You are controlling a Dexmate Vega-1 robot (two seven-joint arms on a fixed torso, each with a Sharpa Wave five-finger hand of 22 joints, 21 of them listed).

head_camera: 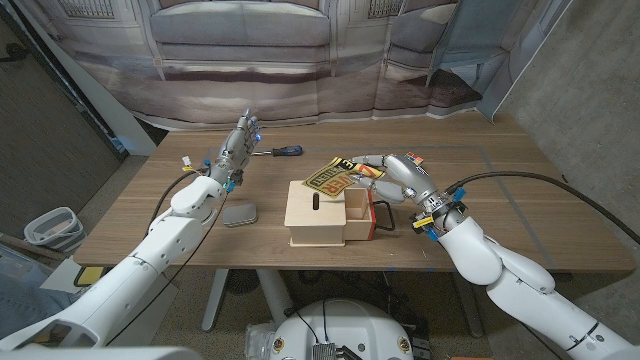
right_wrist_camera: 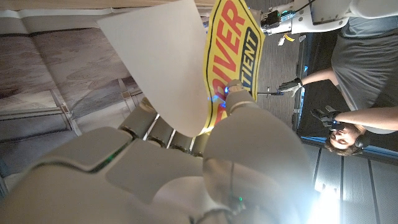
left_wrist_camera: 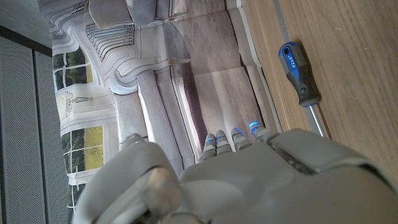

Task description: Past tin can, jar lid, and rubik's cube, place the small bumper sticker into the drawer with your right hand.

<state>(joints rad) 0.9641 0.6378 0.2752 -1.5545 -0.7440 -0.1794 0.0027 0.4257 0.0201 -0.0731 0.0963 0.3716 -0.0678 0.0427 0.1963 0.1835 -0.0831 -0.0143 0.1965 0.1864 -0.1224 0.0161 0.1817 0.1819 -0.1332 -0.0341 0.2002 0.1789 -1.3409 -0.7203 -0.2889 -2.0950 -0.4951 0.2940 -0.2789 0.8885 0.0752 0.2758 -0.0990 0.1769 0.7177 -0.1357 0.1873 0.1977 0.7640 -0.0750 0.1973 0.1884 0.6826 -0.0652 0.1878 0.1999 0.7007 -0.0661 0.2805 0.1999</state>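
Right robot hand (head_camera: 398, 178) is pinching the small bumper sticker (head_camera: 334, 177) by one end, carrying it flat over the wooden drawer box (head_camera: 318, 213) mid-surface, probably so it drops into the open drawer (head_camera: 357, 221). Left robot hand (head_camera: 238, 148) is waiting toward the far edge beside a screwdriver (head_camera: 279, 152), fingers straight and together, holding nothing.

white arms, silver robot hand (head_camera: 400, 178), blk cables, blue leds
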